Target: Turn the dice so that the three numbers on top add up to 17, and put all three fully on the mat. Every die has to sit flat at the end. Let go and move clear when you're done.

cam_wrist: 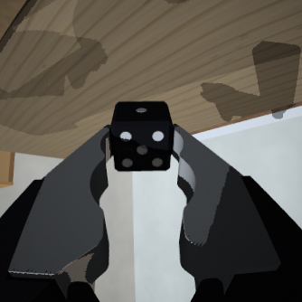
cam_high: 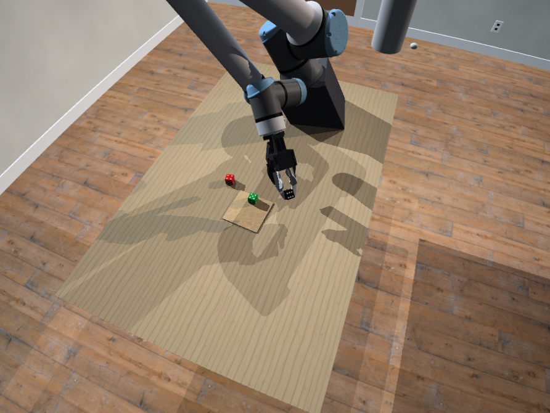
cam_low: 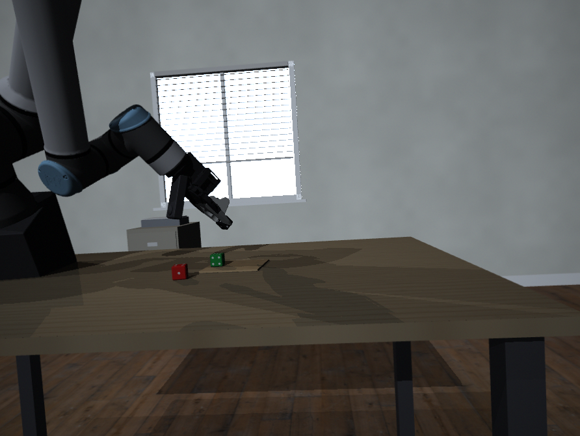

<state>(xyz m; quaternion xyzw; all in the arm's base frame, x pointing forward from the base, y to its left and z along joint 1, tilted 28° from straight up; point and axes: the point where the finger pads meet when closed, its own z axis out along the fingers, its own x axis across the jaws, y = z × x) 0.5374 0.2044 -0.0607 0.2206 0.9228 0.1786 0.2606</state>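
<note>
My gripper (cam_high: 288, 190) (cam_low: 224, 222) (cam_wrist: 141, 127) is shut on the black die (cam_high: 289, 194) (cam_wrist: 142, 146) and holds it tilted in the air, to the mat's right in the top view. In the wrist view the die's larger face shows five pips and its upper face one. A six-pip face shows in the top view. The green die (cam_high: 253, 198) (cam_low: 216, 259) sits flat near the back edge of the thin square mat (cam_high: 243, 218) (cam_low: 241, 267); its top seems to show five. The red die (cam_high: 229, 179) (cam_low: 179, 272) sits flat on the table, off the mat; its top pips are too small to read surely.
The wooden table (cam_high: 248, 284) (cam_low: 374, 300) carries the dice, the mat and the arm's dark base (cam_high: 315, 106) at the back. The green die stands between the red die and the held die in the top view. Arm shadows cross the table.
</note>
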